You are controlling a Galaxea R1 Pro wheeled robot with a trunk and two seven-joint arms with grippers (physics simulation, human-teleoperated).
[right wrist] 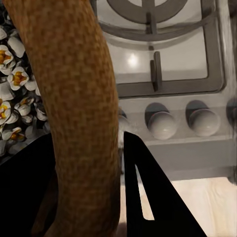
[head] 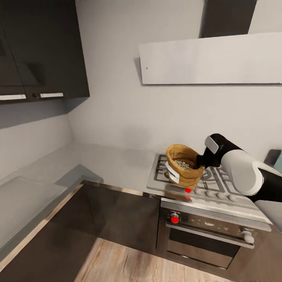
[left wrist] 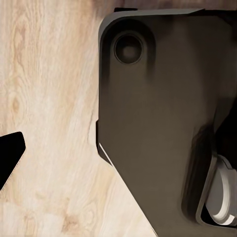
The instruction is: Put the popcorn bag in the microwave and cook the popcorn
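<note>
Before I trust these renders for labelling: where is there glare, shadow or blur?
Head view: soft overall, the tan-brown paper popcorn bag shades the steel gas hob. Right wrist view: a bright glare spot on the hob, black fingers silhouetted. Left wrist view: evenly lit pale wood floor.

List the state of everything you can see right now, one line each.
Bag: upright, open-topped, held in the air over the hob.
Popcorn: inside the bag, white and puffed.
Right gripper: shut on the bag's rim.
Oven: door closed.
Cabinets: doors closed.

Tan popcorn bag (head: pixel 183 166) tilted, open, popcorn (right wrist: pixel 14 96) inside
</note>
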